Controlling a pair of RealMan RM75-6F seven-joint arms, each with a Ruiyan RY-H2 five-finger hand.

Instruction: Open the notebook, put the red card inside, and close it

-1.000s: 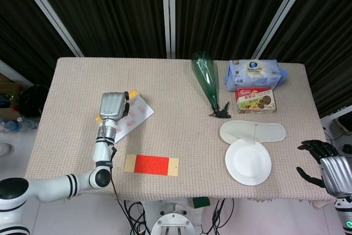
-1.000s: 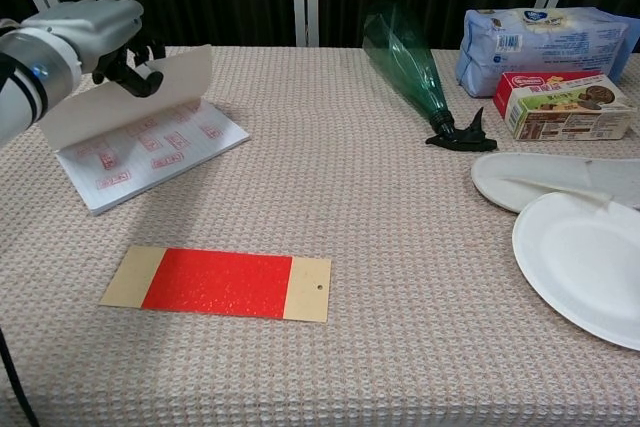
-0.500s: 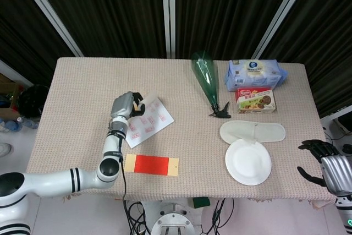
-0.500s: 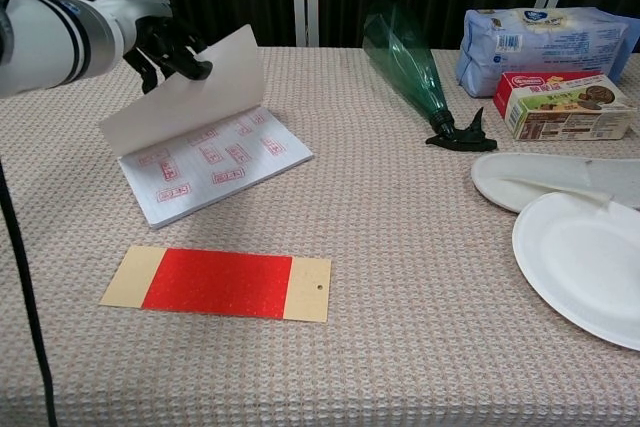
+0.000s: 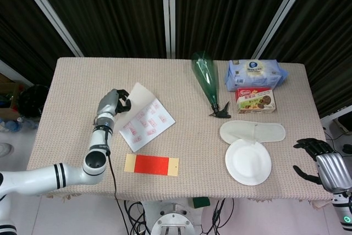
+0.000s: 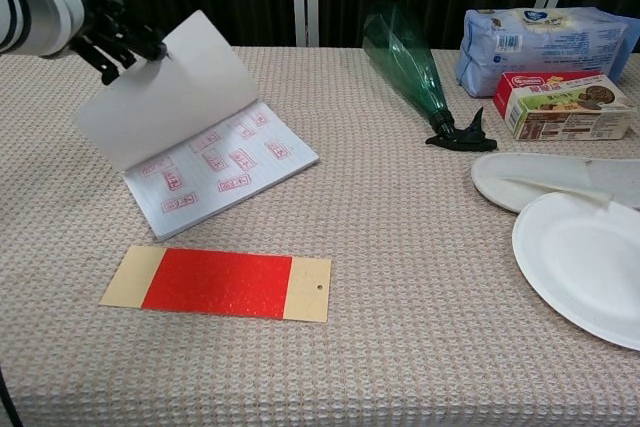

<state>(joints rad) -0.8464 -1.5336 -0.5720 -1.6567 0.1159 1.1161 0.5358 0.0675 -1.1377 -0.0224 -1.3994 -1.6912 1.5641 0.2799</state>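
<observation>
"What is the left hand (image 6: pixel 95 29) doing?"

"It is pinching the cover (image 6: pixel 165 92) of the notebook (image 6: pixel 222 166) at its top edge and holding it up, tilted. The page under it is showing, with little red stamps on it."

"Where is the notebook lying?"

"It is lying on the left part of the counter (image 5: pixel 181 81), turned a bit sideways. The red card (image 6: pixel 217 283) is lying flat just in front of it, near the front edge. They are not touching."

"And the right hand (image 5: pixel 322 160)?"

"It is hanging past the right edge of the counter, holding nothing. Its fingers are spread and a bit curled."

"What else is sitting there?"

"A green bottle (image 6: pixel 410 62) is lying on its side near the back. Beside it a blue pack (image 6: pixel 545 42) is lying, and a small box (image 6: pixel 562 105) is sitting in front of the pack. A white plate (image 6: pixel 580 267) is sitting on the right, and a white slipper (image 5: pixel 253 131) is lying just behind it, touching it."
</observation>
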